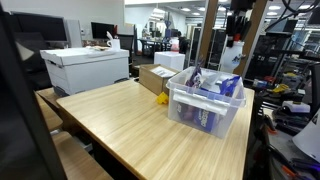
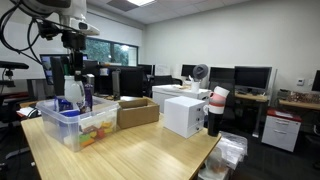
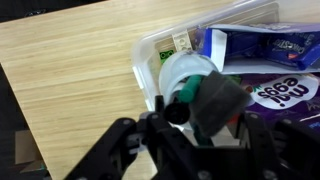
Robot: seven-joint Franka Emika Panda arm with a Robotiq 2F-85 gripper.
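Dark fingers of the end effector (image 3: pixel 195 118) fill the bottom of the wrist view. They are set partway together on either side of a container (image 3: pixel 185 75) at the corner of a bin (image 3: pixel 148 62), and though a blurred grey-green shape hides the contact, they do pinch it. If the hold is loose or off-centre, the smooth round container could slip or tip into the packets (image 3: pixel 285 95). A low finger could also catch the bin's thin rim and drag it across the desk (image 3: pixel 70 80). The container is white plastic, open-topped, with a green marker and other things sticking out, and the bin is clear, boxy and hard-sided. The packets are glossy, crinkled purple and blue film. The desk is pale, flat, matt wood grain.
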